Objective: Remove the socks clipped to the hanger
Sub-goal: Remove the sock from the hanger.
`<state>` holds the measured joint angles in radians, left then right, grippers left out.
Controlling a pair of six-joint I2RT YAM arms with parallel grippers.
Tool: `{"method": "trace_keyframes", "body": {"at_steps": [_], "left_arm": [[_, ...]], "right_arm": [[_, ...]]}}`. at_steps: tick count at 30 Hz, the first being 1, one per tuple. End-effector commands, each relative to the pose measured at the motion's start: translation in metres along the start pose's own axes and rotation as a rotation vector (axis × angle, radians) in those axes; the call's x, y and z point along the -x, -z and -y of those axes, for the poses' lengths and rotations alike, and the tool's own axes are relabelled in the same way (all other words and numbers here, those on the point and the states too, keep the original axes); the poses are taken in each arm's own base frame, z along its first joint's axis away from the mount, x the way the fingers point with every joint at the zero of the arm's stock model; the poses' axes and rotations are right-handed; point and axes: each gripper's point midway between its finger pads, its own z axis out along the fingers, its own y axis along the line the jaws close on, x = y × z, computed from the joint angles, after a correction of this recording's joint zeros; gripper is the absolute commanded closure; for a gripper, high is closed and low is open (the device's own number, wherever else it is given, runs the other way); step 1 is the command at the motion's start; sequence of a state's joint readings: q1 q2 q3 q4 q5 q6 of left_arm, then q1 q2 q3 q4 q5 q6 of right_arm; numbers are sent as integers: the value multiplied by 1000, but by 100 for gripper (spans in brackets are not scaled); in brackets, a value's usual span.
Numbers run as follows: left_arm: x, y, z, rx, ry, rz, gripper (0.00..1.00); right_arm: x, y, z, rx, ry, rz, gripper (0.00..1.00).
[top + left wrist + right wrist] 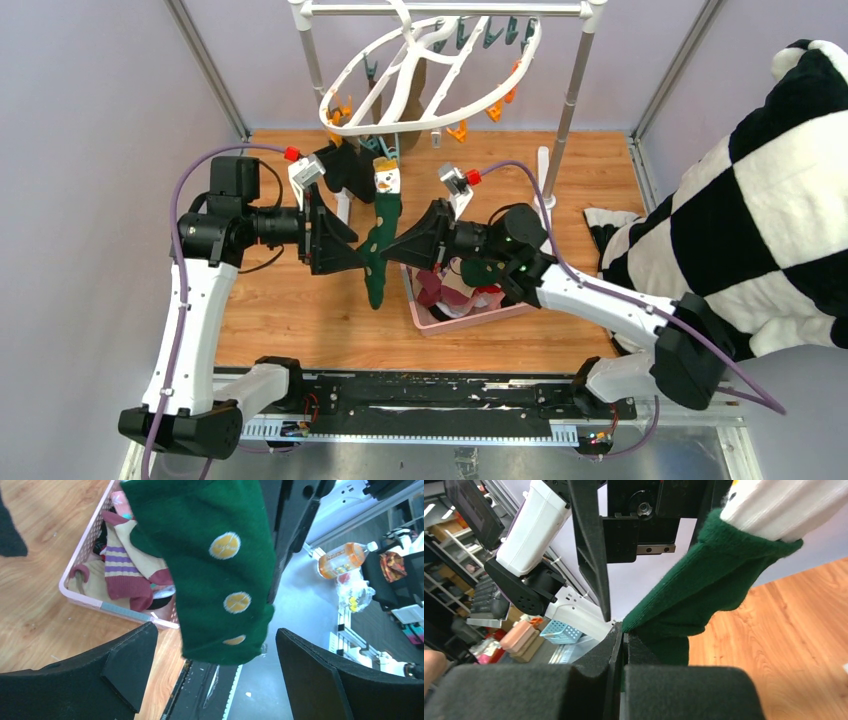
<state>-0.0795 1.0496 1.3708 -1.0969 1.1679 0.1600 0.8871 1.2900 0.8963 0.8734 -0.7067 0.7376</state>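
Observation:
The white oval hanger (430,75) hangs from the rack at the back, with orange and teal clips and a brown sock (385,110) on it. Below it dangles a dark green sock (380,250) with a white cuff and yellow dots (220,570). My right gripper (405,245) is shut on this sock's edge (624,635). My left gripper (350,240) is open around its lower end (215,630), fingers apart from the cloth. A dark sock (350,165) hangs behind my left gripper.
A pink slotted basket (430,320) with several socks in it stands on the wood floor under my right arm. The grey pole rack (570,90) stands at the back. A big black-and-white checked plush cloth (760,200) fills the right side.

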Motion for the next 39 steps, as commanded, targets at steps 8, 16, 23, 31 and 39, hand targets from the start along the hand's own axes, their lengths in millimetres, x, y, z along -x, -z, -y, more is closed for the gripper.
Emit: {"method": "trace_keyframes", "body": {"at_steps": [8,16,23,31,39], "left_arm": [[-14,-7,-1,-69,-15,-22,2],[-6,-6,32,-299,1,32,0],[-12,-6,35,-284,-38,23,13],[-16,-9,15,-172,-74,-7,63],[-15,-8,14,-157,-103,-6,92]], "right_arm": [[23,-6,-32,173,-29,53,100],[16,-7,-28,170,-60,49,100],[10,-7,-16,116,-90,53,100],[6,-10,-5,44,-132,83,100],[8,-12,1,-15,-144,98,84]]}}
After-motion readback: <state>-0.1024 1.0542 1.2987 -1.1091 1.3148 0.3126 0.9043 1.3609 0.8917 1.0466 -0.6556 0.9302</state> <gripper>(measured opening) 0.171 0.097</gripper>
